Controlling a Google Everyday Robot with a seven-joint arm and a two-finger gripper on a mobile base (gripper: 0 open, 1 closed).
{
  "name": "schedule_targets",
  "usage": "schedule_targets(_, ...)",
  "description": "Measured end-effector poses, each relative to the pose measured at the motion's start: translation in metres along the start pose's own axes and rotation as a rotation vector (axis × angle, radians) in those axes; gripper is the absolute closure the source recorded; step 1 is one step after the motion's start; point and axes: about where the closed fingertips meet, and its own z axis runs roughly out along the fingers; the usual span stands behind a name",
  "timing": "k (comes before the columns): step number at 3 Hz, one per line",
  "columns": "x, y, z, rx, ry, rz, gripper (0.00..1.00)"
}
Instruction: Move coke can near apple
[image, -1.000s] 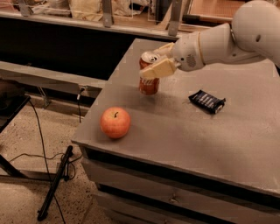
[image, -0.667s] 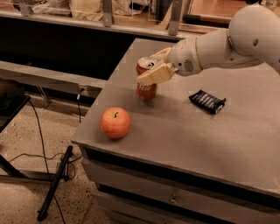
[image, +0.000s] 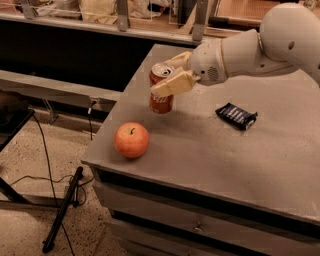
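Near the left edge of the worktop, fingers of the gripper clench the coke can, held slightly tilted; it has shifted from the rear toward the front-left corner, closing on the apple there; the move looks nearly done.

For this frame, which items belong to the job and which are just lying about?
Job: coke can, clasped by the gripper just beyond the apple, which sits near the counter's front corner.
Lying about: dark snack wrapper on the counter; black rod on the floor.
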Motion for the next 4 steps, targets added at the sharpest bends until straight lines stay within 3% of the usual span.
schedule_targets(1,-0.015,0.025,0.005,-0.069,-0.010,-0.066,1.00)
schedule_targets(2,-0.015,0.044,0.012,-0.138,0.027,-0.103,1.00)
schedule_targets(4,-0.001,0.057,0.035,-0.271,0.071,-0.101,1.00)
